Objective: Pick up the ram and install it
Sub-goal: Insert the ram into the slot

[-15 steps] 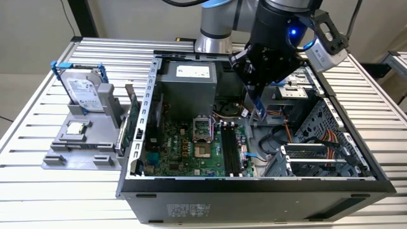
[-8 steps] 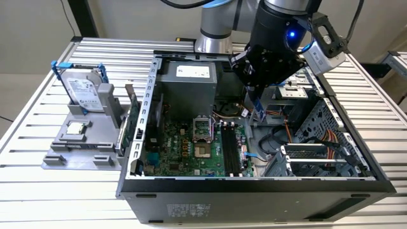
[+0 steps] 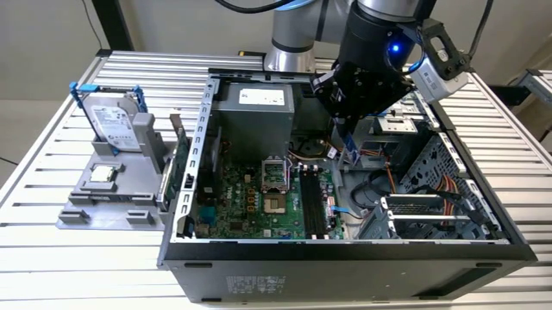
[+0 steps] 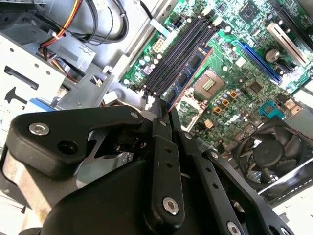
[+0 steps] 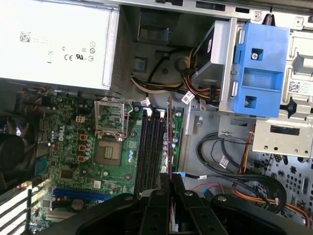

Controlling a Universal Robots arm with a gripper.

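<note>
The gripper point(image 4: 165, 108) holds the ram point(image 4: 188, 73) edge-on between closed jaws, above the black memory slots point(image 5: 149, 147) at the motherboard point(image 3: 258, 197), mid-frame in the exterior view.

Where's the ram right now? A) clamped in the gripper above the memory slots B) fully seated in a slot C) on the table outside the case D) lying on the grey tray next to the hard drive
A: the gripper is shut on the ram, held on edge over the memory slots.
</note>
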